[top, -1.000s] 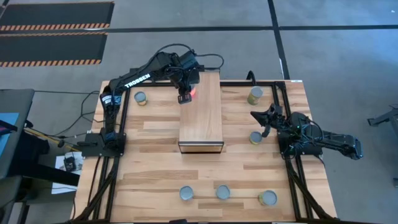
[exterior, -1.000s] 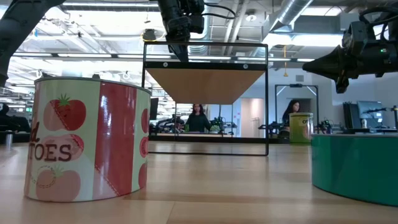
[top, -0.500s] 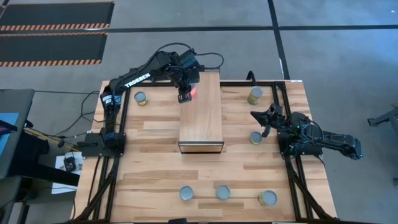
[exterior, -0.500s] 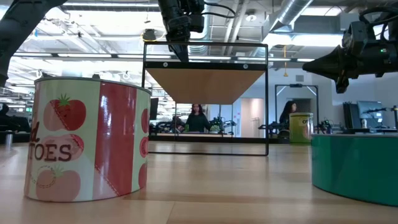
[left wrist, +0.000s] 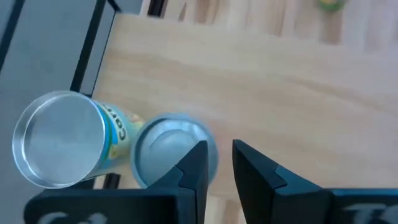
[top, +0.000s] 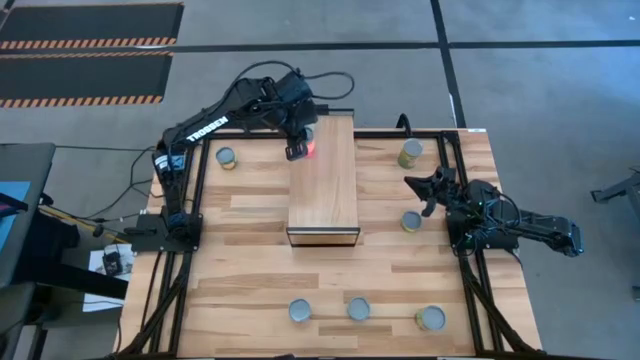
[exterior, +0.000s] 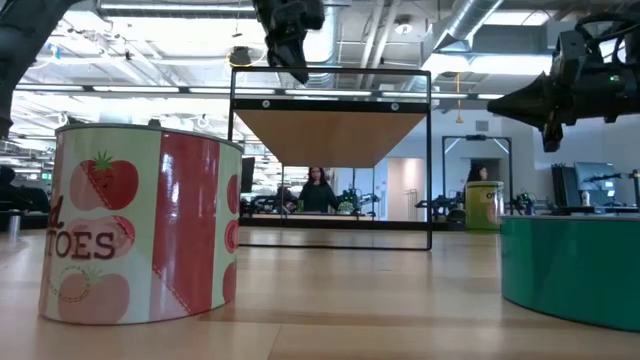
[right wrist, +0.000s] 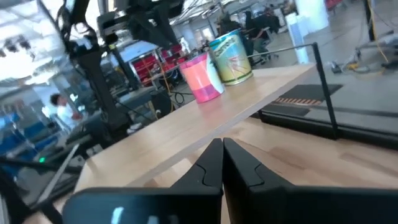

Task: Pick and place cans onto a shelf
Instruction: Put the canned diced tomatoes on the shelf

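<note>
The left end effector (top: 297,152) has risen and pulled back from the red can (top: 310,148) on the shelf (top: 325,195) at 12 o'clock, fingers slightly spread, empty. The right end effector (top: 412,184), pressed together, waits at 3 o'clock. Six cans stand on the slatted tabletop (top: 250,270); people stand in the room behind.

two cans (right wrist: 214,68) stand on the shelf's (top: 324,190) far end, just beside the left tool (top: 297,152). one can (top: 411,221) lies just inward of the right tool (top: 428,207), another (top: 410,153) beyond it. three cans (top: 359,309) line the worktop's (top: 250,260) near edge.
</note>
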`<control>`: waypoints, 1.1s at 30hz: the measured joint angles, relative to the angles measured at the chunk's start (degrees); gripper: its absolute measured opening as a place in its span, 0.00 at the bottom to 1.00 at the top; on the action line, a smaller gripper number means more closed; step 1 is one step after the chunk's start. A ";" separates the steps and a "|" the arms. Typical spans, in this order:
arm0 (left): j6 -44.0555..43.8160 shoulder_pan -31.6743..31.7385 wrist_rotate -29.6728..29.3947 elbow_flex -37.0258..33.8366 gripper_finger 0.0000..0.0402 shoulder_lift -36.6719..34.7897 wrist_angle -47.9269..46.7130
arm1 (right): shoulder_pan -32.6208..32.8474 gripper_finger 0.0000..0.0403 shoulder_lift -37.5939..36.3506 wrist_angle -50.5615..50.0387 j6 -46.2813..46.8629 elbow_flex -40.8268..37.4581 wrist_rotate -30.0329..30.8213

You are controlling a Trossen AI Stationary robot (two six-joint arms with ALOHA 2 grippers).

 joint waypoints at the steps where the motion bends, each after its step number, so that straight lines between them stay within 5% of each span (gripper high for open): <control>1: -0.31 0.00 0.48 0.01 0.15 -0.22 0.58 | 0.00 0.05 0.00 0.00 0.55 0.01 0.00; 18: -2.76 -1.44 5.83 0.02 0.11 -1.36 0.05 | 0.01 0.03 0.00 -0.02 -0.28 0.13 0.00; 23: -3.11 -5.13 7.74 0.02 0.01 -2.70 6.02 | 0.00 0.02 0.00 0.00 -2.80 0.17 1.76; 33: -8.76 -11.95 7.76 -2.96 0.00 -3.11 17.94 | 0.13 0.01 -0.02 0.13 -4.28 0.20 1.60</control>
